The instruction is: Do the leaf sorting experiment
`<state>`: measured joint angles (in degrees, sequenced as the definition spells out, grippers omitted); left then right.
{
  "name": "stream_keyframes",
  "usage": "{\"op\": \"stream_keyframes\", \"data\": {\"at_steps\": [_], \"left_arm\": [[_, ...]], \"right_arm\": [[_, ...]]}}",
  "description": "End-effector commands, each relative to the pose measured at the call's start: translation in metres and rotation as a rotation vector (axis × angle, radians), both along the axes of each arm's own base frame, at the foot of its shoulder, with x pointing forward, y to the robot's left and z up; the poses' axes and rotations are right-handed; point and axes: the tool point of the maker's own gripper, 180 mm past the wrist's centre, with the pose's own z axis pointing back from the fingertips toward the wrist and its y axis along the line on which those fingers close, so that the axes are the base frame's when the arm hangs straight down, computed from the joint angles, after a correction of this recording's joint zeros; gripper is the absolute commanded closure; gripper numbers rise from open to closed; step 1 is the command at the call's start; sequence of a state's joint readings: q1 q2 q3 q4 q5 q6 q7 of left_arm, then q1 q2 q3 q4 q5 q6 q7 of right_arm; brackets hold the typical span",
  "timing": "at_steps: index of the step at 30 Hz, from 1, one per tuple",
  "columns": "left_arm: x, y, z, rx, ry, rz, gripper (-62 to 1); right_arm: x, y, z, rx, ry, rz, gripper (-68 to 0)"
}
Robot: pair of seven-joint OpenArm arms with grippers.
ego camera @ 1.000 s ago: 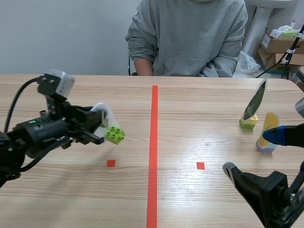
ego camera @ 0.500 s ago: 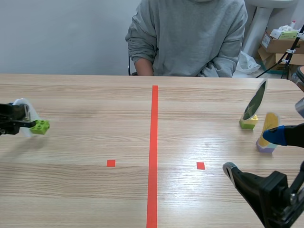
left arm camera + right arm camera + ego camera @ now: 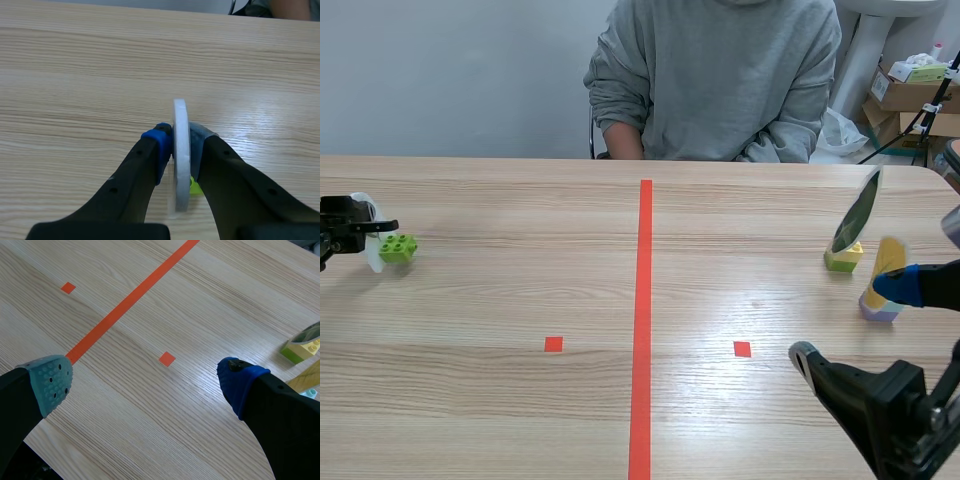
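A: From between the arms first. Anything at the far left edge of the table (image 3: pixel 520 300)?

B: Clamped tight in the left gripper (image 3: pixel 362 230): a white leaf (image 3: pixel 372 262), upright, fixed to a green brick (image 3: pixel 398 247). Low over the wood and well apart from the red tape line (image 3: pixel 644 300). Touching down or just above it, cannot tell.

A: And across the line?

B: Parked on the right half, near the table's right edge: a dark green leaf (image 3: pixel 857 215) and a yellow leaf (image 3: pixel 890 260), each upright on a brick of its own. Looks like sorting by side, with white meant for the left.

A: Over to the left wrist.

B: Seen edge-on there, pinched between the pads (image 3: pixel 159 140) by its two flat faces, with the green brick peeping out underneath. Probably gripped by the card rather than the base, to hold it vertical and let the brick land flat.

A: Right wrist?

B: Spread wide on nothing, the right gripper (image 3: pixel 145 382), hovering above bare wood and a small red square (image 3: pixel 167 359). Just beyond one finger, the dark green leaf and the yellow leaf, untouched. Likely parked out of the way while the left side does its placing.
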<state>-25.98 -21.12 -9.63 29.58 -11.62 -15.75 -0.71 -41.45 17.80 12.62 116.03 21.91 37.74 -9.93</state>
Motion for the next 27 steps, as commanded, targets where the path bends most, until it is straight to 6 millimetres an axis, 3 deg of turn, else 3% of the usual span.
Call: {"op": "stream_keyframes", "data": {"at_steps": [1, 8, 13, 17, 24, 27], "left_arm": [[0.011, 0.005, 0.018, 0.022, -0.047, 0.002, -5.5], [0.007, 0.008, 0.0, 0.038, 0.005, 0.005, -5.5], [0.007, 0.008, -0.001, 0.042, 0.008, 0.003, -8.3], [0.007, 0.008, 0.0, 0.042, 0.001, 0.003, -23.6], [0.006, 0.009, 0.003, 0.042, -0.021, -0.013, -57.5], [0.0, -0.001, 0.004, 0.014, -0.028, -0.09, -61.8]], "right_arm": [[0.004, -0.001, 0.005, 0.005, -0.023, 0.001, -59.0], [0.004, -0.001, 0.006, 0.009, -0.024, 0.0, -59.0], [0.004, -0.001, 0.006, 0.009, -0.024, 0.0, -59.0], [0.004, -0.001, 0.006, 0.009, -0.024, 0.0, -59.0], [0.005, -0.001, 0.006, 0.009, -0.025, 0.0, -59.1], [0.005, -0.001, 0.006, 0.009, -0.025, 0.0, -59.0]]}}
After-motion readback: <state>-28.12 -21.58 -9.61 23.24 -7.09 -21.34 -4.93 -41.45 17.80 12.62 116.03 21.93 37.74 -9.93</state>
